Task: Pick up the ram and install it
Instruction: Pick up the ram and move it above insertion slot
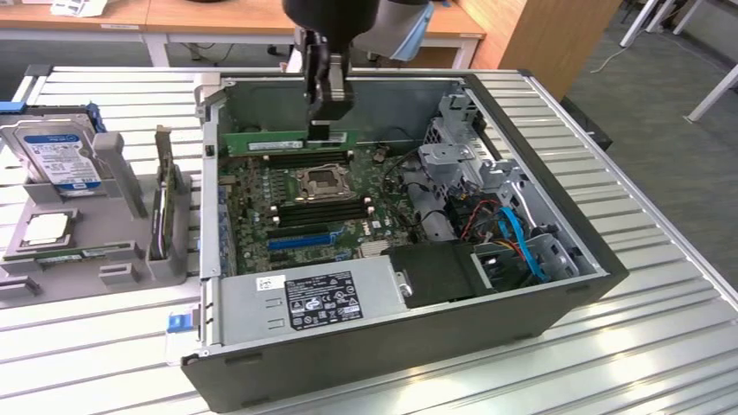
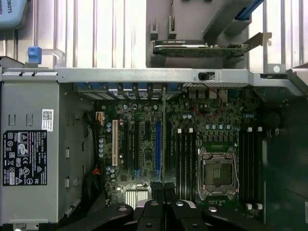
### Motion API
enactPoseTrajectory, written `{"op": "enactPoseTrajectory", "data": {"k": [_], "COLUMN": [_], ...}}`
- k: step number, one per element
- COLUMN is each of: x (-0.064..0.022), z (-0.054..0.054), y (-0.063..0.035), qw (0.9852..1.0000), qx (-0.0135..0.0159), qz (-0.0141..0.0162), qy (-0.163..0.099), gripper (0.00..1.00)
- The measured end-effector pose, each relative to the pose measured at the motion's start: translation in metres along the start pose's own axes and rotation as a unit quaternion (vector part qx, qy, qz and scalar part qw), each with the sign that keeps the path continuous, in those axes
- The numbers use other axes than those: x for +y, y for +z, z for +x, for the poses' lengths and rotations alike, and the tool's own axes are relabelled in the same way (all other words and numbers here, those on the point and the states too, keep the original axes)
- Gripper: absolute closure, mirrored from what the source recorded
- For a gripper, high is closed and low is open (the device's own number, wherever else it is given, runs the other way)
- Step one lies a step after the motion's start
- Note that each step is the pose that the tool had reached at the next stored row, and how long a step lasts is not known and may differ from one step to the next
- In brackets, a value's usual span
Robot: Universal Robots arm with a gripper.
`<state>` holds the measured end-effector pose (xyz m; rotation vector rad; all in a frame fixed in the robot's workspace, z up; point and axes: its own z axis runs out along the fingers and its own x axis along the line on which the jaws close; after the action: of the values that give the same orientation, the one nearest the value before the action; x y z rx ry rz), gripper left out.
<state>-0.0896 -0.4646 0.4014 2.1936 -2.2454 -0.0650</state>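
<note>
Now the pincer [image 1: 327,128] is clamped tight on the ram [image 1: 271,142], gripping its upper edge near one end. The green stick hangs level inside the open case [image 1: 438,341], near the CPU socket [image 1: 321,182].

I seem to be working in an office-like lab. An open computer case [image 1: 403,363] lies on a ribbed metal table [image 1: 645,285]. At the left of the frame a hard drive [image 1: 55,151] stands in a grey holder [image 1: 121,164]. Wooden desks [image 1: 196,13] and grey carpet [image 1: 663,104] run along the top.
</note>
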Motion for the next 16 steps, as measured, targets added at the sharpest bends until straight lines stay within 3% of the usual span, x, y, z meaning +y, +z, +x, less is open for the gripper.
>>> {"op": "enactPoseTrajectory", "data": {"k": [16], "x": [-0.0433], "z": [-0.001], "y": [-0.0013], "qw": [1.0], "qx": [0.0], "qz": [-0.0003], "qy": [0.0], "gripper": [0.89]}}
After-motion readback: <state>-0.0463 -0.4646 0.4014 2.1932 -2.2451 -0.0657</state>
